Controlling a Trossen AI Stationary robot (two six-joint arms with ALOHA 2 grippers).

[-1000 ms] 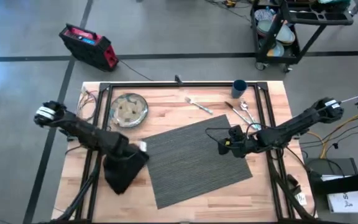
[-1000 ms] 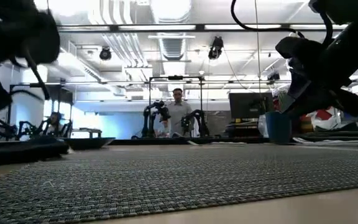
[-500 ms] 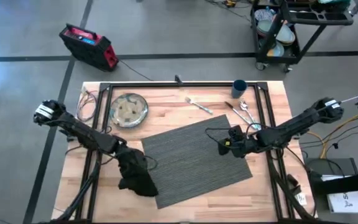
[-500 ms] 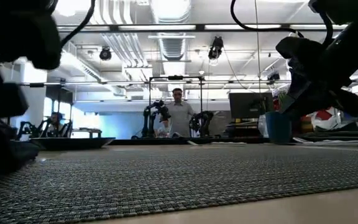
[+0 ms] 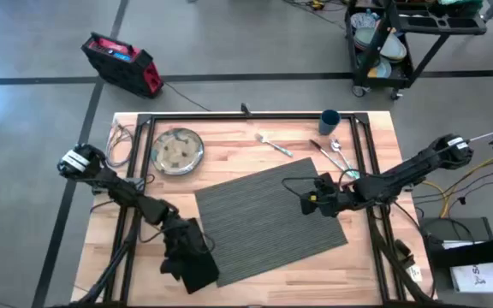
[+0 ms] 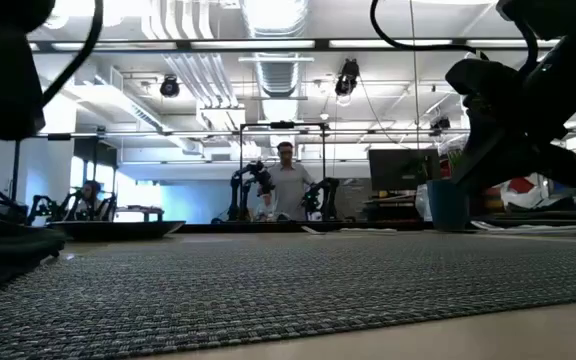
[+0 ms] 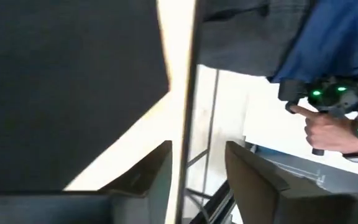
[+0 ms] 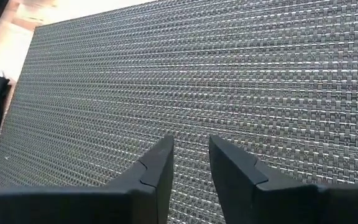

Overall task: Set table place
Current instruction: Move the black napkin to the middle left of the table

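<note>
Left hand point(image 5: 181, 245) was down at the near-left corner of the placemat point(image 5: 268, 221), sitting on the black napkin point(image 5: 197, 265); napkin lay flat on the surface point(image 5: 246, 154) with one edge overlapping the mat's corner. Can't tell if that hand was gripping the cloth: the left wrist view showed the fingers point(image 7: 148, 177) with a gap between them, but the napkin contact was hidden. Right hand point(image 5: 309, 201) hovered over the mat's right edge, fingers point(image 8: 157, 165) slightly parted, nothing held. Mat sat skewed mid-surface. Plate point(image 5: 177, 151) was at the far left, fork point(image 5: 274, 145) far centre, knife point(image 5: 326, 154) and spoon point(image 5: 341, 156) side by side far right, blue cup point(image 5: 329, 121) by the far rail. Red case point(image 5: 122, 62) on the floor beyond. No readable writing or labels anywhere. A person point(image 6: 288, 185) stood in the room behind.
</note>
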